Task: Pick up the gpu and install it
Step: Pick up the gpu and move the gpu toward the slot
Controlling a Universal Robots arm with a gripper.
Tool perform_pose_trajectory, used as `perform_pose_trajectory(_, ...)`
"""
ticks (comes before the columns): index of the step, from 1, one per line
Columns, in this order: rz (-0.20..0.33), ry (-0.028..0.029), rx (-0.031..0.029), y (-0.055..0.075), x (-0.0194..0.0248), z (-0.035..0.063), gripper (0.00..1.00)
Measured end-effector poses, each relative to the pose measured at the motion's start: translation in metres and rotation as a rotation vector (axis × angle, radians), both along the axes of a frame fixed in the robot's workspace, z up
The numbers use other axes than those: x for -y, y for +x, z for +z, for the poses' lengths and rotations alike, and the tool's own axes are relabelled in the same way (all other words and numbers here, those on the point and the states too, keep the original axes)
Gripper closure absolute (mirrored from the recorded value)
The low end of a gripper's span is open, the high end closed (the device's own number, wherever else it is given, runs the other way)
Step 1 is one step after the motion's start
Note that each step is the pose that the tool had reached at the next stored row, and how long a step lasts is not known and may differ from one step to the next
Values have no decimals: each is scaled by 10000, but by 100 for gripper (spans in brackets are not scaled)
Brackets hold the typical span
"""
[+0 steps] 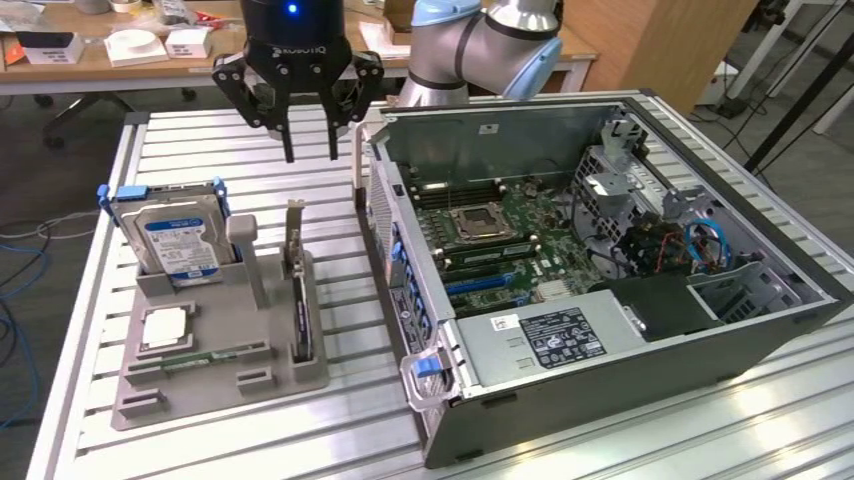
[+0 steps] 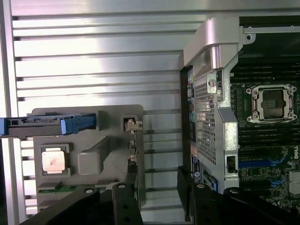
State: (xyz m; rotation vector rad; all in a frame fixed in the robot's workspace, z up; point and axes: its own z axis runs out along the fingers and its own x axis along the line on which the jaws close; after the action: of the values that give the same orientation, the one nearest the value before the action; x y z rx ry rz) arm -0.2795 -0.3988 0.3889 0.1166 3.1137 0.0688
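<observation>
Tool (image 1: pixel 311 152) empty, fingers apart, hovering over the gap between grey tray and computer case. Gpu (image 1: pixel 300 300) stands on edge in grey tray (image 1: pixel 200 385), just beside computer case (image 1: pixel 641 330). Best approach: centre fingers astride card's thin top edge, come down straight, keep clear of the bracket.

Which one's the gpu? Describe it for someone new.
Find the grey plastic parts tray on the exterior view's left of the open computer case. On the tray's case-side edge stands the gpu, a thin near-black card on edge with a silvery bracket, unlike the blue-labelled silver hard drive.
</observation>
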Motion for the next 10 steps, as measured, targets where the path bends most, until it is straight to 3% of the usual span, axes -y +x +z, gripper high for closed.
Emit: perform_pose_trajectory(10,0,0,0,0,0,0,45)
